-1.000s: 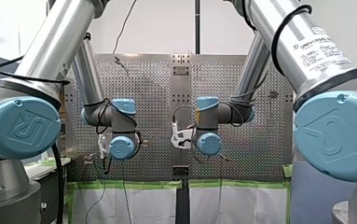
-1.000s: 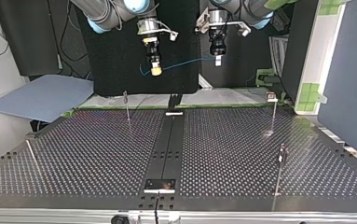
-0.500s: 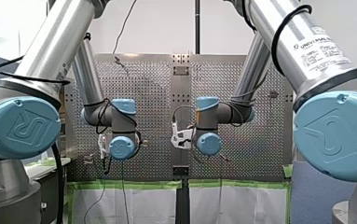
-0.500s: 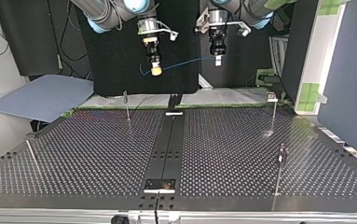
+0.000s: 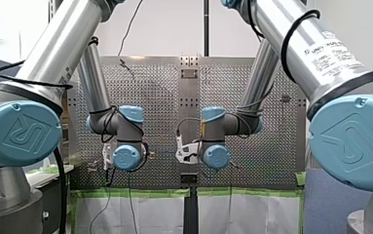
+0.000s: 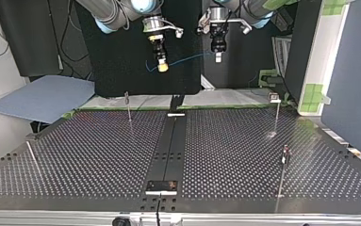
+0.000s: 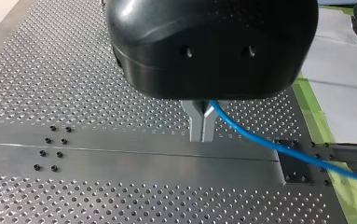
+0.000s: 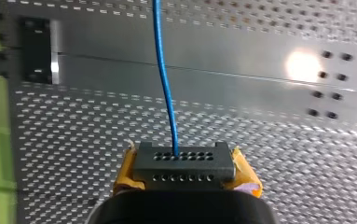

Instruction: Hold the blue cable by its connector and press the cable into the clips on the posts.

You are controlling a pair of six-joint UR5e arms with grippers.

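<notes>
In the top view both grippers hang high above the far edge of the table. My right gripper (image 6: 162, 66), with yellow pads, is shut on the cable's black connector (image 8: 184, 161), which sits between the pads (image 8: 244, 175). The thin blue cable (image 6: 187, 59) runs from the connector across to my left gripper (image 6: 218, 56). In the left wrist view the metal fingers (image 7: 195, 122) are shut on the cable (image 7: 278, 150), which trails off to one side. Thin posts stand on the table: one (image 6: 128, 106) at the far left, one (image 6: 276, 112) at the far right, one (image 6: 283, 170) at the near right.
The perforated table (image 6: 98, 155) has a dark centre rail (image 6: 168, 150) with a small plate (image 6: 161, 187) at its near end. A slanted rod (image 6: 33, 159) stands at the top view's near left. A grey-blue sheet (image 6: 41, 96) lies beyond the far left corner.
In the top view my right gripper has shifted right towards my left one. The cable between them hangs slightly slacker.
</notes>
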